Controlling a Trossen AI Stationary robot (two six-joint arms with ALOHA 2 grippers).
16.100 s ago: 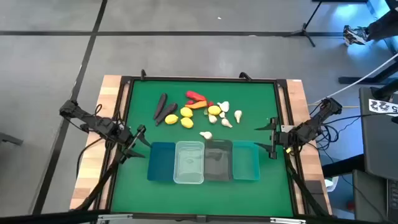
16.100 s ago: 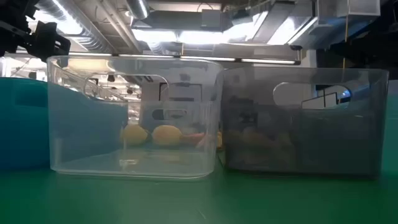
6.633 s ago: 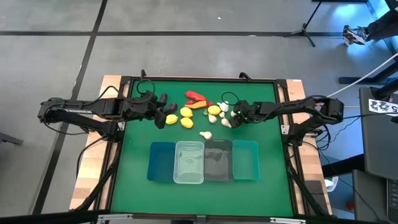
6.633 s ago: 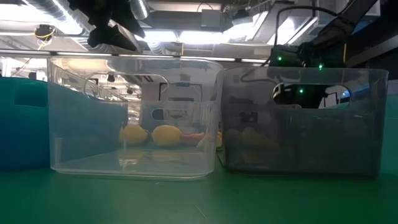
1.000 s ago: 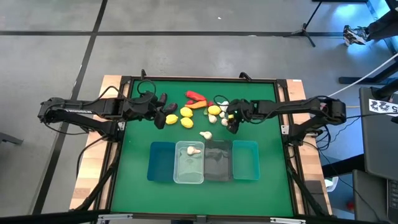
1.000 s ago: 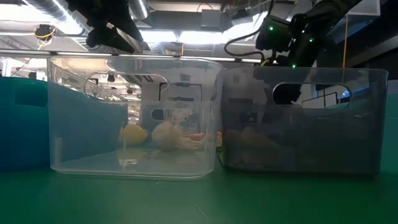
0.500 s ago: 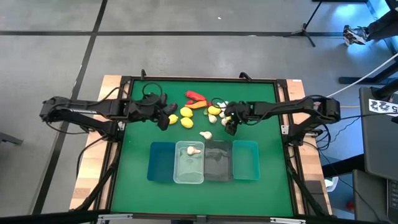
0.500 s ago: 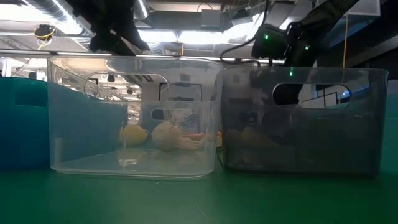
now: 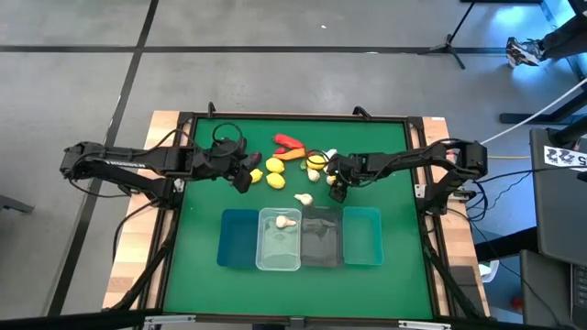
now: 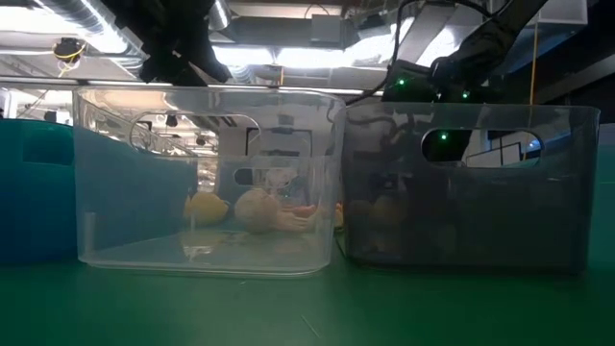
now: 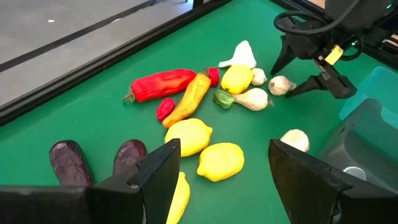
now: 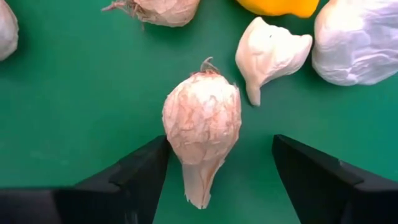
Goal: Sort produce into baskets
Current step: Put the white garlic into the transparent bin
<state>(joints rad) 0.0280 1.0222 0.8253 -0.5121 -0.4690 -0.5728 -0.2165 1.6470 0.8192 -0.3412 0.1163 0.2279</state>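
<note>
The produce lies in a heap at the table's far middle: purple pieces (image 11: pixel 68 163), lemons (image 11: pixel 214 162), a red pepper (image 11: pixel 161 84), an orange one (image 11: pixel 189 99) and garlic bulbs. The blue (image 9: pixel 238 240), clear (image 9: pixel 279 243), dark grey (image 9: pixel 321 240) and teal (image 9: pixel 363 238) baskets stand in a row near the front. One garlic bulb (image 9: pixel 286 220) lies in the clear basket. My left gripper (image 9: pixel 243 176) is open, raised beside the lemons. My right gripper (image 12: pixel 219 142) is open, its fingers on either side of a garlic bulb (image 12: pixel 202 124) that lies on the table.
A single garlic bulb (image 9: pixel 303 198) lies on the mat between the heap and the baskets. More garlic pieces (image 12: pixel 270 53) lie close beyond my right gripper. A raised dark frame (image 9: pixel 293 116) runs round the green mat. Bare mat lies on both sides of the baskets.
My right gripper has gone down and a little toward the table's left, over the garlic at the heap's right side. My left gripper has edged toward the table's right, closer to the lemons. One garlic bulb has gone from the mat into the clear basket; the rest of the produce has stayed where it was.
</note>
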